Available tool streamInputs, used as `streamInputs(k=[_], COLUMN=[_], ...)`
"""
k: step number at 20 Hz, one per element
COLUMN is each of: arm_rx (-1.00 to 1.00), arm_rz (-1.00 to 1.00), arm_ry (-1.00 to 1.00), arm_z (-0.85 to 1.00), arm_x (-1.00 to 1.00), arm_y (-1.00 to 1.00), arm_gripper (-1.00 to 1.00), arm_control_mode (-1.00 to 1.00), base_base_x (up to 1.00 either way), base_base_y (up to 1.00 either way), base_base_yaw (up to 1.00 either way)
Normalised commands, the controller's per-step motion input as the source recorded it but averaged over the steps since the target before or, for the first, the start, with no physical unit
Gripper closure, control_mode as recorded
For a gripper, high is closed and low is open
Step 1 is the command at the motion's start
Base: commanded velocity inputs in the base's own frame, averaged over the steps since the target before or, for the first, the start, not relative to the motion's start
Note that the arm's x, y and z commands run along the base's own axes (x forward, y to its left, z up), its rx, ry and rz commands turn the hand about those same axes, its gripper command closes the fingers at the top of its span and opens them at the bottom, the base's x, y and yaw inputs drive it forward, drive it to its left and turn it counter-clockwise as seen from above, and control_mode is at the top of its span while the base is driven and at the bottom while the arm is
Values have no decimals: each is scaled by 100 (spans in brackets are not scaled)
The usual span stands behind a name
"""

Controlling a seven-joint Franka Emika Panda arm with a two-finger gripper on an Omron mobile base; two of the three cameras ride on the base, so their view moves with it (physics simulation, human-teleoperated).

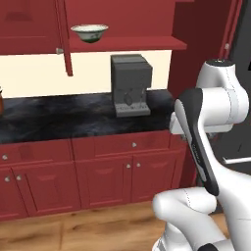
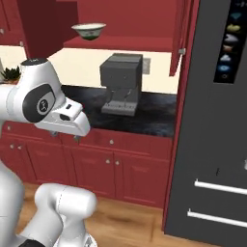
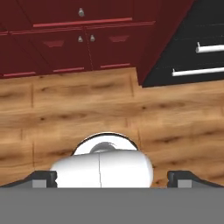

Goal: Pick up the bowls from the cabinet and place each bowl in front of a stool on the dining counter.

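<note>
Kitchen wall, left base view: cream-white bowl upright on open cabinet shelf above coffee machine; right base view: same bowl on shelf, fridge at right; hand view: gripper fingertips wide apart, empty, over wood floor.

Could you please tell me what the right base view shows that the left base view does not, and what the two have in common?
The right base view shows more of the tall black refrigerator with its two silver handles and a potted plant at the far left. Both views show an opened cabinet door edge-on beside the shelf. Both share the cream-white bowl on the red shelf, the grey coffee machine on the black counter, and the red drawers below.
</note>
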Motion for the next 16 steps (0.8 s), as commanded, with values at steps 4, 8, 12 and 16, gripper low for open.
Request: streamInputs(k=[4,8,12,16], arm_rx=[0,0,0,0], arm_rz=[0,0,0,0], arm_ry=[0,0,0,0], arm_z=[0,0,0,0], arm_x=[0,0,0,0], arm_y=[0,0,0,0], arm_gripper=[-100,-100,-100,-100], arm_control_mode=[100,100,100,100], base_base_x=[100,100,89,66], base_base_y=[40,13,5,12], base_base_yaw=[0,1,1,0])
